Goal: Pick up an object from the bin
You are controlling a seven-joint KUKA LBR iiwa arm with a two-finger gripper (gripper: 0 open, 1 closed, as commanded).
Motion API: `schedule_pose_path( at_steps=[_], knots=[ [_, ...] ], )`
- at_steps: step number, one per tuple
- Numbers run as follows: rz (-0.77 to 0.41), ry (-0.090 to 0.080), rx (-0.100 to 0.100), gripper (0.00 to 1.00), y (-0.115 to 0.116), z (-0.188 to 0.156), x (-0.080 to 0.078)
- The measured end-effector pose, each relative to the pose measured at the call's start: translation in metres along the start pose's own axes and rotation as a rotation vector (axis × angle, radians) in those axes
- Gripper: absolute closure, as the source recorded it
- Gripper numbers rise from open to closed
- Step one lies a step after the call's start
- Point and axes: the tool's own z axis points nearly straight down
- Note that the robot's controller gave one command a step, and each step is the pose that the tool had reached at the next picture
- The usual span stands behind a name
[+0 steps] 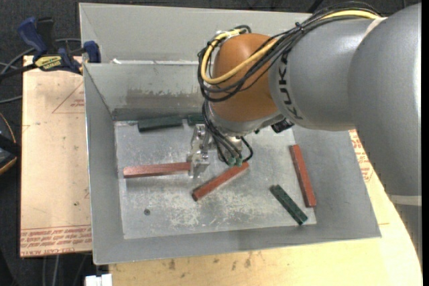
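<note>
While flat sticks lie scattered in the grey bin, the gripper hangs mid-bin at the right end of a reddish-brown stick lying left; whether it is spread or closed cannot be told.

The arm hides the bin's back middle from me; a dark green bar's right end runs under it. One dark speck is too small to name.
</note>
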Motion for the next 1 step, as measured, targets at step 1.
schedule_pose_path(
  at_steps=[1],
  knots=[
    [0.01, -0.001, 0.0, 1.0, 0.001, -0.0017, -0.0085]
  ],
)
